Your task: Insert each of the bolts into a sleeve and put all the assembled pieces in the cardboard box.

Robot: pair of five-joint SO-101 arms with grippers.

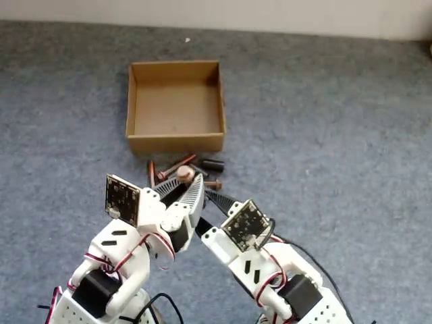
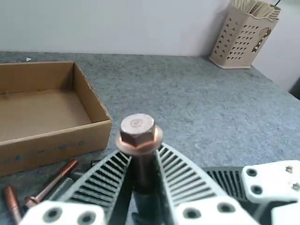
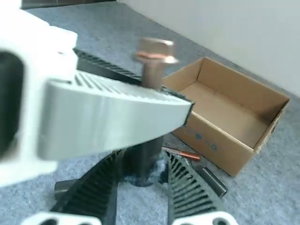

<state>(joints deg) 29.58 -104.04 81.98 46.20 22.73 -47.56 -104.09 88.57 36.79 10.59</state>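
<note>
Left gripper [image 2: 143, 152]: we found the white jaws pinching a bolt [image 2: 137, 129] by its shank. The hex flange head stood upright just above the fingertips.

Right gripper [image 3: 145, 158]: the black jaws sat one each side of a dark sleeve [image 3: 140, 164] and were closed on it, as far as we could tell. The sleeve was upright between them and directly under the bolt.

The bolt shank ran down toward the sleeve's top. The left gripper's white finger [image 3: 117, 108] crossed in front of the joint, so we could not tell how deep the bolt sat. From the high view both jaw sets met tip to tip at the bolt.

The cardboard box [image 1: 175, 143] sat just beyond both jaw sets, open side up and apart from them.

On the grey carpet [image 1: 324, 135] between the jaws and the box wall lay the loose bolts [image 1: 177, 165], flat and close together, with a spare sleeve [image 1: 212, 164] beside them.

Well beyond the left jaws, against the wall, we noted a perforated holder [image 2: 241, 37] with sticks in it.
</note>
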